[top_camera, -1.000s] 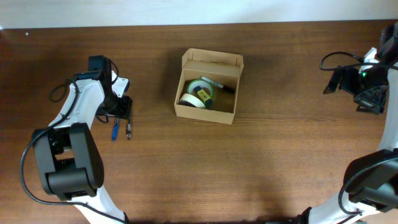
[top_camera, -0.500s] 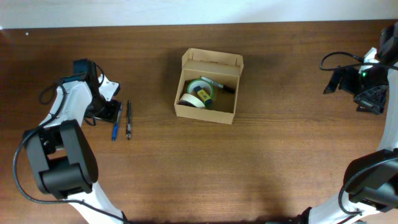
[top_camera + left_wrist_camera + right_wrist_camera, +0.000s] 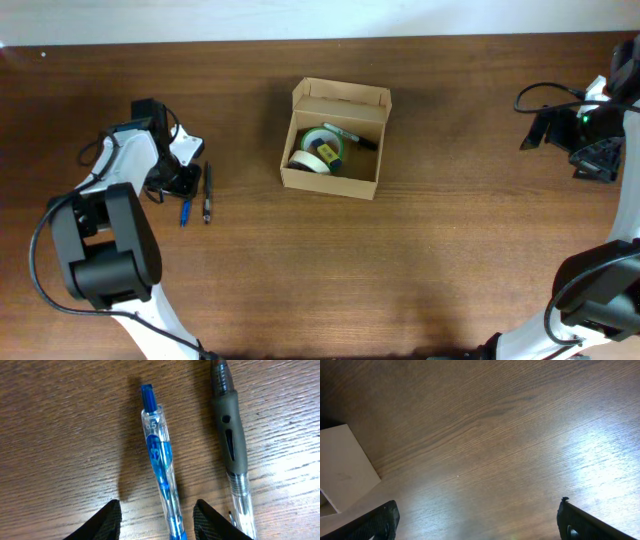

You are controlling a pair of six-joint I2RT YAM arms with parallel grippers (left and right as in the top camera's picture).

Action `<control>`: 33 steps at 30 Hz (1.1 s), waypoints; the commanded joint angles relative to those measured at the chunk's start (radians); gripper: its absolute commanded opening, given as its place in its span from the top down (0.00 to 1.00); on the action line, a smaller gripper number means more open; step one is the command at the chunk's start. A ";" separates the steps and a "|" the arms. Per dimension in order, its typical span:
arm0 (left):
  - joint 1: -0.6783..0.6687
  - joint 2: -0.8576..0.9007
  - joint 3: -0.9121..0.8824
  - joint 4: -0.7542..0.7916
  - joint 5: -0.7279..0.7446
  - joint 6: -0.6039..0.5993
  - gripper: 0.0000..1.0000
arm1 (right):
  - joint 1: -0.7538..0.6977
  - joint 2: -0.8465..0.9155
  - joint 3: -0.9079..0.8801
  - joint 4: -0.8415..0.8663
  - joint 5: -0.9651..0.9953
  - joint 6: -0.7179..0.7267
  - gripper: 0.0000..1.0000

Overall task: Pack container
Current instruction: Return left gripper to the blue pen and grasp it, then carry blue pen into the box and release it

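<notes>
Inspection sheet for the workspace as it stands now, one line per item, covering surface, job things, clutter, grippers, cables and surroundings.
Surface: brown wood-grain table, glare patch in the right wrist view.
Job's things: container at centre, flap lid open, holding tape rolls and a black marker.
Clutter: blue pen and grey-grip pen lying side by side on the table, left of the container, not touching.
Grippers: left gripper open, fingers either side of the blue pen; right gripper open over bare table at the far right.
Cables: black cables looping at both arms, none across the container.
Surroundings: pale wall beyond the table's far edge.
</notes>
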 commanded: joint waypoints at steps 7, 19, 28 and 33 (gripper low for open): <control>-0.004 0.075 -0.008 -0.002 0.039 0.012 0.78 | -0.001 0.000 -0.002 0.001 -0.010 0.011 0.01; -0.004 0.052 0.235 -0.161 0.232 -0.006 0.98 | -0.001 0.000 -0.002 0.016 -0.009 0.011 0.01; -0.045 -0.035 0.613 -0.270 0.310 0.077 0.99 | -0.001 0.000 -0.002 0.039 -0.010 0.011 0.01; -0.179 -0.096 0.778 -0.289 0.356 0.316 0.98 | -0.001 0.000 -0.002 0.039 -0.010 0.011 0.01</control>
